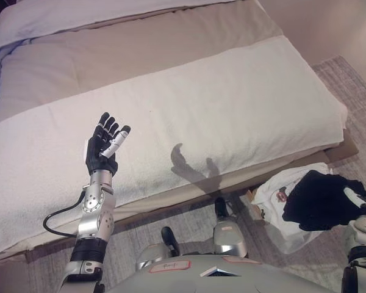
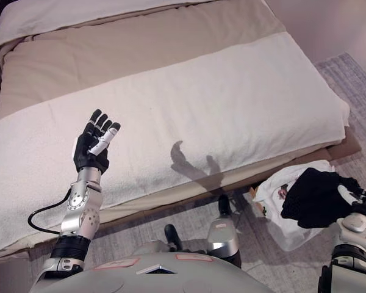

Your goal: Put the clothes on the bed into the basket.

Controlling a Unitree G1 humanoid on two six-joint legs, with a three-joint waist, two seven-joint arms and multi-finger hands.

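Note:
The bed carries a white blanket over a beige sheet, and no loose clothes show on it. My left hand is raised above the blanket's left part, open, holding nothing. At the lower right my right hand holds a black garment above a white printed garment. A tan edge peeks out under the white one; whether it is the basket I cannot tell. My right hand is at the black garment's right edge, dark against the dark cloth.
A grey patterned rug covers the floor to the right of the bed and in front of it. The bed's wooden base juts out at the near right corner, close to the clothes.

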